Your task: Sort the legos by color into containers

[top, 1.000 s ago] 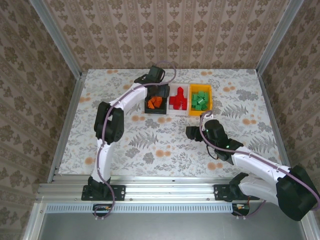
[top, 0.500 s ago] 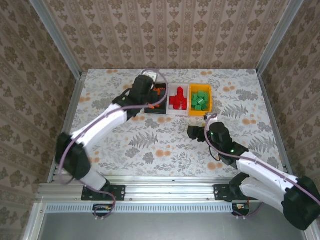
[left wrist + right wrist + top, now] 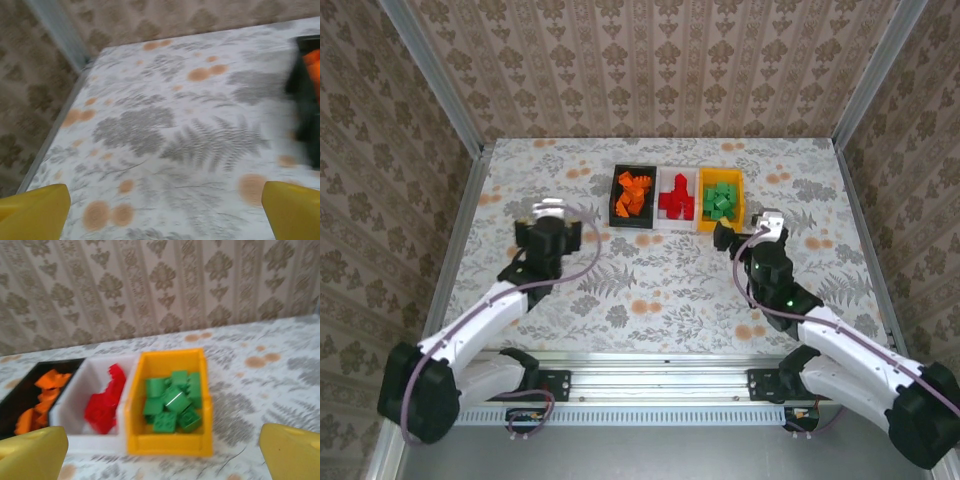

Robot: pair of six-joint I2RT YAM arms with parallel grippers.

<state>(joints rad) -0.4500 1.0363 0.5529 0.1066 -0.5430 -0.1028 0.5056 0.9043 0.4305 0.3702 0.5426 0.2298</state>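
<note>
One black bin (image 3: 632, 224), one white bin (image 3: 677, 227), one yellow bin (image 3: 720, 228): three stood there. Orange bricks (image 3: 632, 195), red bricks (image 3: 676, 200), green bricks (image 3: 721, 197) lay too heaped to count.

A robotics test cell in a lab is indicated: a table (image 3: 650, 290) laid with fern-printed cloth is enclosed by damask-papered panels (image 3: 650, 60) set in aluminium posts (image 3: 428, 70). A left arm (image 3: 480, 320) and a right arm (image 3: 840, 335) are bolted to an aluminium rail (image 3: 650, 378) along the near edge.
</note>
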